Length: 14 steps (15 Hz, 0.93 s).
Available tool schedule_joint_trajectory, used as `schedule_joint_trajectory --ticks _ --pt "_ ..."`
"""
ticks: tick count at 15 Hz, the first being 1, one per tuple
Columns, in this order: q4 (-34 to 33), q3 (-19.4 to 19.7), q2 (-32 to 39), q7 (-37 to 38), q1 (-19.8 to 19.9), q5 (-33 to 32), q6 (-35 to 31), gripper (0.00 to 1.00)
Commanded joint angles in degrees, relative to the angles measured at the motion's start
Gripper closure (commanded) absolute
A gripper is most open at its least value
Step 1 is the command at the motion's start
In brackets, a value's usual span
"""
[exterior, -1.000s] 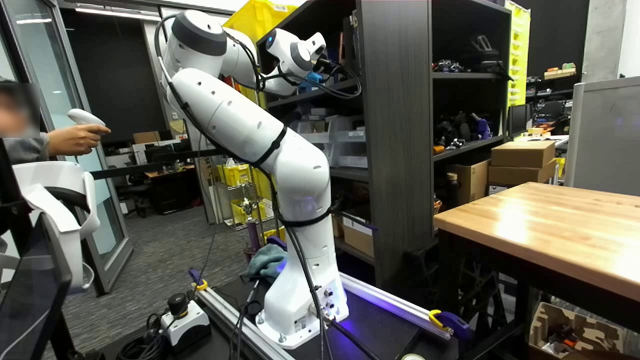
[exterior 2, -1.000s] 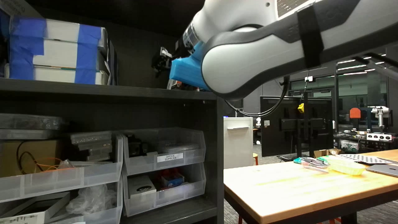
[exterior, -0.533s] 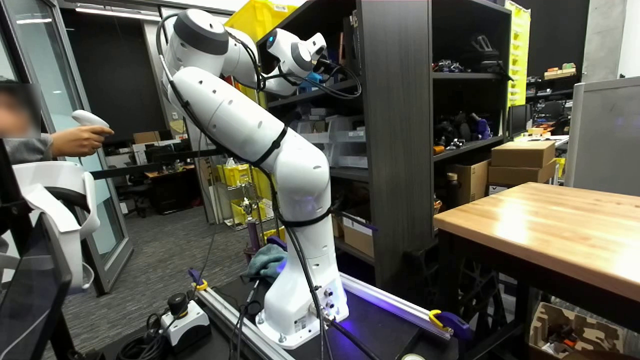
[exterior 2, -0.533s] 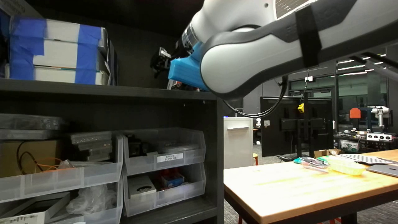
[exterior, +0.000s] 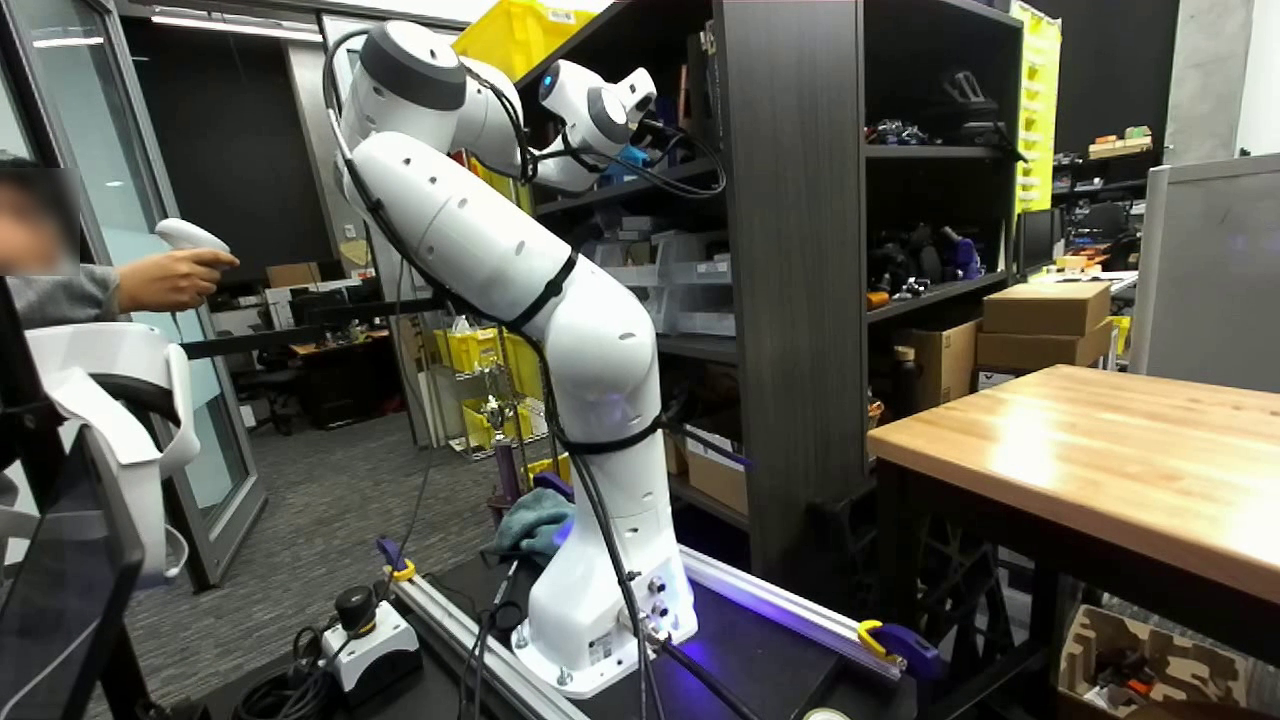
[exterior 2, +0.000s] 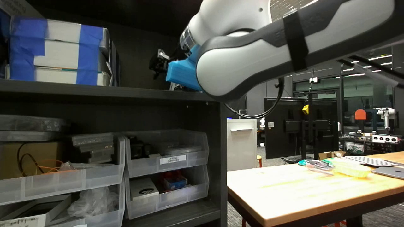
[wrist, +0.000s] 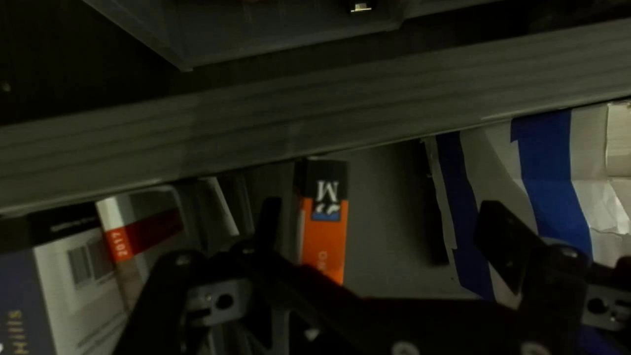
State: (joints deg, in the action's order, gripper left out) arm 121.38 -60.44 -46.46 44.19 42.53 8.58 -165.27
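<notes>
The tool [wrist: 382, 229] faces a dark shelf [wrist: 315, 118], its two fingers spread wide apart. Between them in the wrist view shows an orange-spined book [wrist: 323, 241] with a black end marked M, closer to the finger on the picture's left; how much gap lies between book and fingertips I cannot tell. Next to it on that side stand more books [wrist: 153, 234], one with a red band reading 2017. On the opposite side is a white stack [wrist: 547, 172] bound with blue tape. Under the shelf, in an exterior view, sit clear plastic bins [exterior 2: 142, 167], one labelled OFFICE SUPPLIES. Farther off, a wooden tabletop [exterior 2: 268, 195] carries a yellow tray [exterior 2: 352, 167] and a laptop [exterior 2: 389, 171]. Beyond it stands a large black panel [exterior 2: 284, 138].
</notes>
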Motion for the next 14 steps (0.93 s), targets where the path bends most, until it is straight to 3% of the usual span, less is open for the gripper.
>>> schedule_joint_trajectory --ticks 1,2,3,6,14 --pt "-2.20 -0.97 1.58 0.92 2.27 -1.72 -0.59 0.00" --pt "-2.25 -1.02 1.55 0.92 2.41 -1.68 -0.67 0.01" --pt "-2.20 -0.97 1.53 0.86 2.44 -1.65 -0.74 0.26" --pt "-1.99 -0.71 1.41 0.83 2.46 -1.58 -0.82 0.34" --pt "-1.63 -0.68 1.40 0.76 2.92 -1.54 -0.88 0.98"
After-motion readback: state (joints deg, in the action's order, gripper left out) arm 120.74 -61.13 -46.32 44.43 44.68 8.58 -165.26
